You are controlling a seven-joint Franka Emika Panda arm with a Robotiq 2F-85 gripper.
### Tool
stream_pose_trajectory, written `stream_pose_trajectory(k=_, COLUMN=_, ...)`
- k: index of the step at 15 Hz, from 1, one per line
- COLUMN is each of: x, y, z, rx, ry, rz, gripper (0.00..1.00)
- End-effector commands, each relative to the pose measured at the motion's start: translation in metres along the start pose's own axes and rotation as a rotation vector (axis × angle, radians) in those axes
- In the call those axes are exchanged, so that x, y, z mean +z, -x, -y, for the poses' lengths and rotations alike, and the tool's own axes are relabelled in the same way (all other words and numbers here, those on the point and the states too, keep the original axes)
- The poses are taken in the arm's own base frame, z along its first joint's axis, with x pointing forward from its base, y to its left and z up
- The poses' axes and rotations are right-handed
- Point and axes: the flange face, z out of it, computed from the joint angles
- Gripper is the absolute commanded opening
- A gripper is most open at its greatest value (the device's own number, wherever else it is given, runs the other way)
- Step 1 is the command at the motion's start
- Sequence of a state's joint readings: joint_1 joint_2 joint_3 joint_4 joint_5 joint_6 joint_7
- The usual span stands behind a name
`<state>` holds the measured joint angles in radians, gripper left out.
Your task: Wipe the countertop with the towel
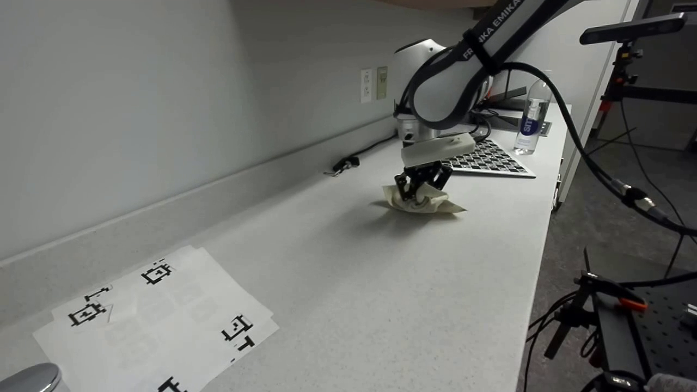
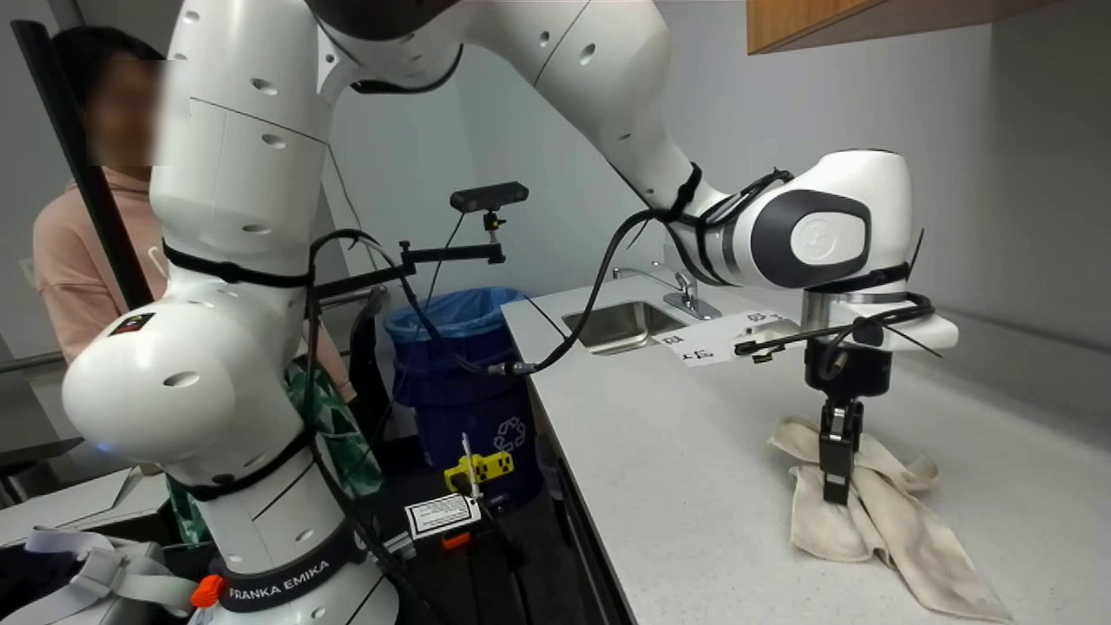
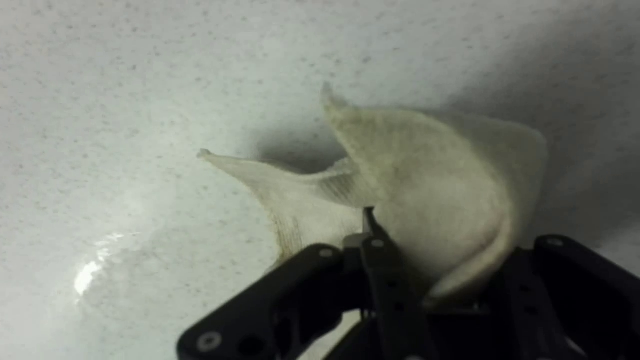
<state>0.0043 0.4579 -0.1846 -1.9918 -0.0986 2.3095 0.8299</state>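
Observation:
A cream towel (image 1: 440,205) is bunched up on or just above the pale speckled countertop (image 1: 381,305). In an exterior view the towel (image 2: 916,542) spreads in folds around the fingers, one flap trailing toward the camera. My gripper (image 1: 418,191) points down into it, and the finger nearest the camera also shows in an exterior view (image 2: 837,486). In the wrist view the towel (image 3: 440,200) bulges up between the black fingers, with two corners raised. The gripper looks shut on this bunched cloth. The fingertips are partly hidden by the towel.
White marker sheets (image 1: 163,316) lie toward the sink (image 2: 629,325) and faucet (image 2: 692,299). A checkered board (image 1: 487,158), a water bottle (image 1: 532,120) and a small black item (image 1: 346,163) are behind the gripper. A wall runs along the counter. A wooden cabinet (image 2: 825,22) hangs above.

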Motion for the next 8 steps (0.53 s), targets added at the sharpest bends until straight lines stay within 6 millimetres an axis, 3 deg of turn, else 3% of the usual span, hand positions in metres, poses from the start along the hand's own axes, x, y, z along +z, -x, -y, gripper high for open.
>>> stream_pose_trajectory(k=1, x=-0.02, y=0.0, z=0.033, rx=-0.099, ry=-0.038, rz=-0.05, gripper=0.03)
stream_pose_trajectory(k=3, x=-0.027, y=-0.005, z=0.038, rx=-0.17, ry=-0.042, rz=-0.082, gripper=0.03)
stream_pose_trajectory(k=8, x=-0.032, y=-0.026, z=0.018, rx=-0.273, ry=-0.046, rz=-0.097, gripper=0.03)
